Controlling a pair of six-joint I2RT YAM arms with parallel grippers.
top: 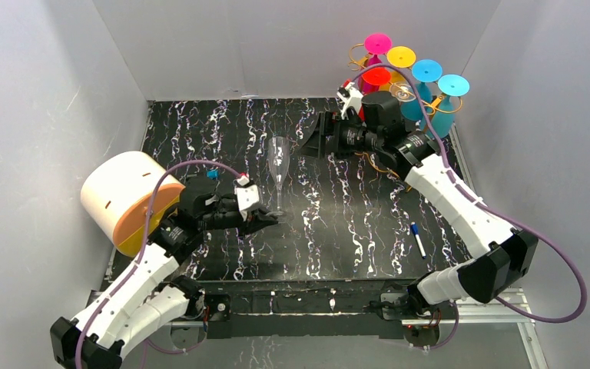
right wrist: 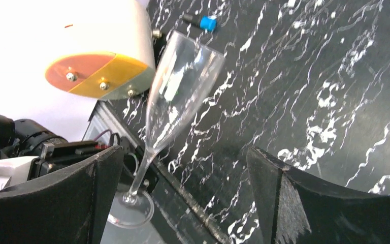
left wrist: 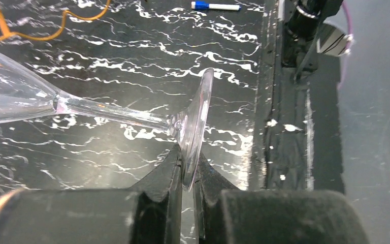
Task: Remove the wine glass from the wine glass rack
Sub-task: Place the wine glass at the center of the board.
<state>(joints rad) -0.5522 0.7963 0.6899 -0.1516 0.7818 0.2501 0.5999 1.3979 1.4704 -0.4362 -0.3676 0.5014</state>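
Observation:
A clear wine glass [top: 278, 171] is held on its side over the black marbled table [top: 338, 223], left of centre. My left gripper [top: 270, 219] is shut on the rim of its foot; in the left wrist view the foot [left wrist: 195, 127] is pinched between my fingertips [left wrist: 189, 175]. My right gripper [top: 315, 137] is open and empty, right of the glass bowl and apart from it. The right wrist view shows the glass [right wrist: 175, 96] between its fingers, farther off. The gold wire wine glass rack [top: 369, 73] stands at the back right, holding coloured glasses [top: 415, 77] upside down.
A white and orange cylinder [top: 127, 200] sits at the left edge. A blue-capped marker [top: 418, 239] lies at the right front. A small blue object [top: 212, 174] lies behind my left arm. White walls enclose the table on three sides.

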